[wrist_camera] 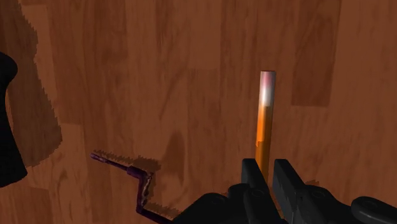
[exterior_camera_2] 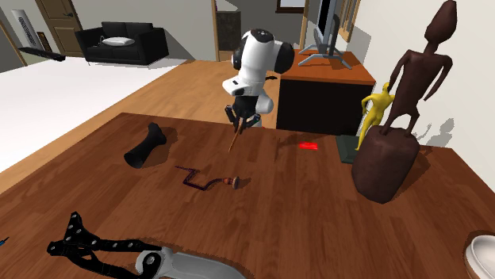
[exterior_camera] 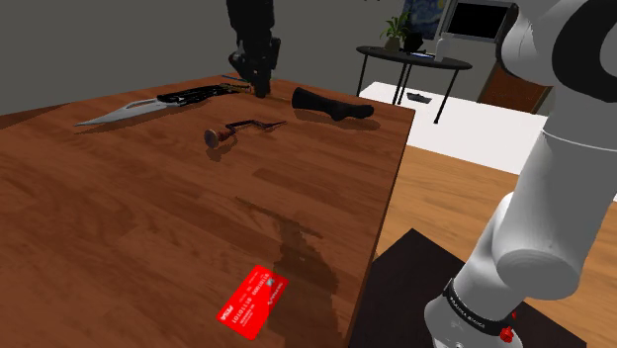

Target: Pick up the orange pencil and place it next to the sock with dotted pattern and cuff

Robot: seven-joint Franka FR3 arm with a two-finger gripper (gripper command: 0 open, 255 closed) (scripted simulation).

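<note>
My black gripper is shut on one end of the orange pencil, which sticks out past the fingers with a pale pinkish tip. In the second exterior view the pencil hangs slanted below the gripper, above the wooden table. The sock is drawn plain black and lies near the table's far edge, just to the shoulder view's right of the gripper. The second exterior view shows the sock to the left of the pencil. The sock's edge also appears in the wrist view.
A purple crank-shaped tool lies close below the gripper. A large knife lies on the table's far side in the shoulder view. A red card rests near the stand. A brown statue and yellow figure stand on the table.
</note>
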